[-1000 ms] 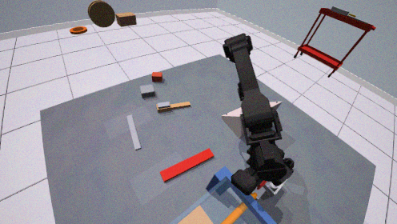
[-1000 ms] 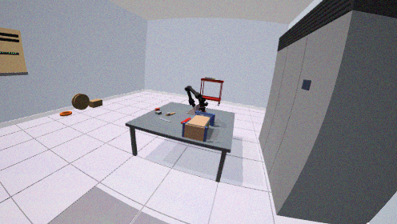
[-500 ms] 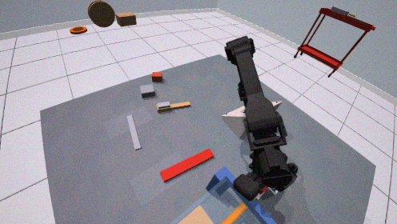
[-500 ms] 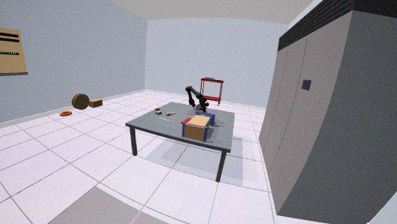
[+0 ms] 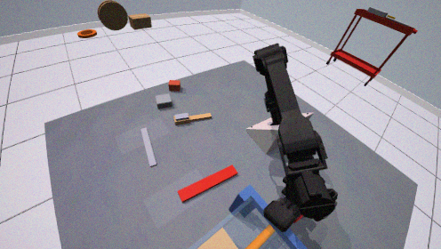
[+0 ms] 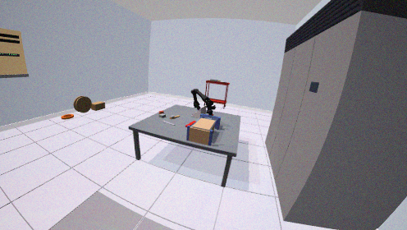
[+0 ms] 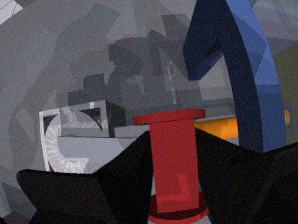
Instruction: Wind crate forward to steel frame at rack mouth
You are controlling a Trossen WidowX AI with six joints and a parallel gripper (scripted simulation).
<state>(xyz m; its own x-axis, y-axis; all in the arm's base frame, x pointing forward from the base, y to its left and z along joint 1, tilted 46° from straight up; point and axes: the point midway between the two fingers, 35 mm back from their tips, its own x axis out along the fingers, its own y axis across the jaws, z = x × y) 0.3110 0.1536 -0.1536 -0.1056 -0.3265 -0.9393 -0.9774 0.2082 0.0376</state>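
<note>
My gripper (image 7: pixel 169 135) is shut on the upright red grip of the winch handle (image 7: pixel 175 162). The handle's grey arm (image 7: pixel 92 146) reaches left over the pale winch (image 7: pixel 53 150). The key and the winch's top hole are hidden, so I cannot tell if the key is seated. An orange strap (image 5: pixel 260 237) (image 7: pixel 218 128) runs under the blue frame (image 5: pixel 249 194) (image 7: pixel 252 80) toward the tan crate (image 5: pixel 217 240) (image 6: pixel 200 135) in the clear-panelled cubby. The crate looks flat; in the top view its front is back from the blue frame.
A red bar (image 5: pixel 208 183), a pale bar (image 5: pixel 148 148), a wooden-handled tool (image 5: pixel 196 117), a grey block (image 5: pixel 164 101) and a red block (image 5: pixel 174 85) lie on the bench (image 5: pixel 102 187). A white angled piece (image 5: pixel 262 134) stands beside the arm. The blue frame is close right of my fingers.
</note>
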